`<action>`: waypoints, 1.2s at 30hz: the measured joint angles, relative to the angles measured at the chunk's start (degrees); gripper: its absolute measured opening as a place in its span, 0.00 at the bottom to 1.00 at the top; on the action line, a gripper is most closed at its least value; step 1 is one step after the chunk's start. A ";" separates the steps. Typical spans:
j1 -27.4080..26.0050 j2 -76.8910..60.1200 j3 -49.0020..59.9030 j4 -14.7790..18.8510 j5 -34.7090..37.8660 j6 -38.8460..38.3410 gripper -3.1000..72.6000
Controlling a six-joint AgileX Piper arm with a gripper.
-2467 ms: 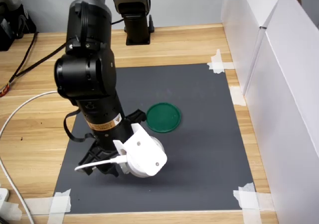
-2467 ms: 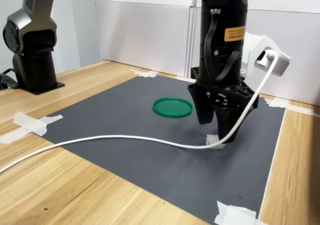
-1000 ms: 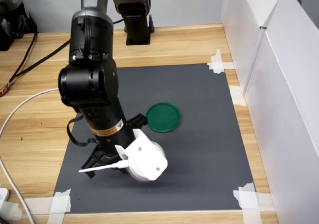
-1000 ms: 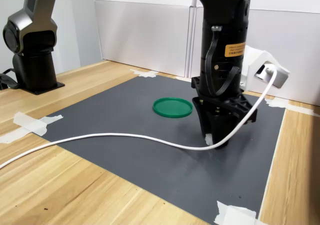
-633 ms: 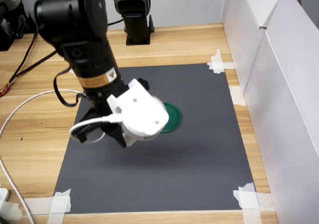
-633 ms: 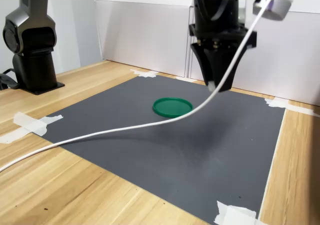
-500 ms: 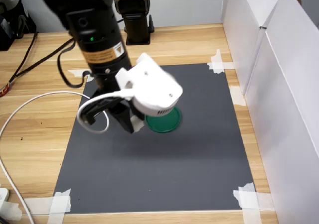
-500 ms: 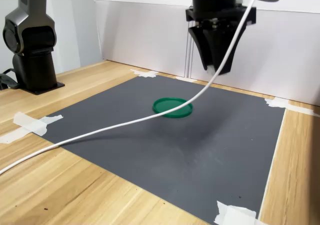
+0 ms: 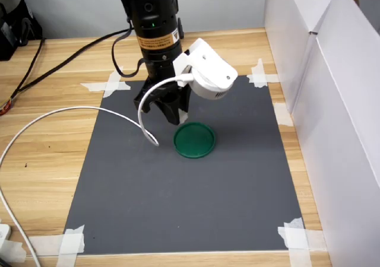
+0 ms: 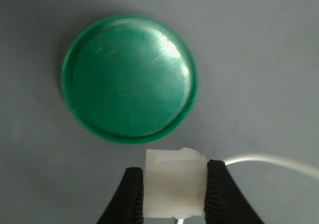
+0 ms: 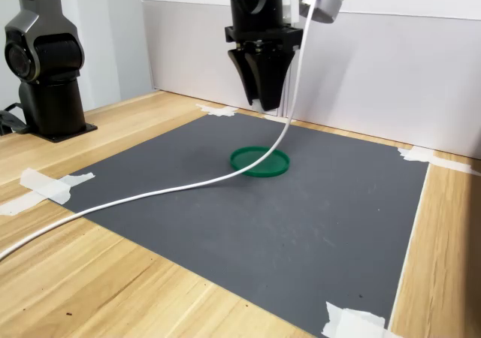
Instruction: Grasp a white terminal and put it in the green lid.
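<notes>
Carrying the white terminal (image 10: 175,183) above the mat, just short of the green lid (image 10: 129,77).

From where I stand, the gripper (image 9: 172,111) hangs well clear of the surface (image 9: 53,124), its fingers (image 10: 130,196) pinched narrow on the little white block, one on each side. In the wrist view the block sits beside the lid's rim, not yet over the disc. The lid lies flat and bare near the middle of the dark mat (image 11: 301,225), right of and nearer than the fingers in the first exterior view. To do this well, I'd say the arm should slide sideways until the block is over the disc's centre, then come down low before letting go, since a piece this small would likely bounce over the shallow rim. The white cable (image 11: 150,195) trails close by and could nudge the lid.
</notes>
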 joint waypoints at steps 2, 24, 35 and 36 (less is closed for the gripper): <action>0.00 -0.68 2.82 0.42 -1.58 -0.26 0.42; 5.41 2.79 10.48 -1.67 -14.45 0.56 0.42; 5.41 4.25 10.48 -2.80 -16.42 0.86 0.42; 5.41 4.25 10.48 -2.82 -16.56 0.86 0.42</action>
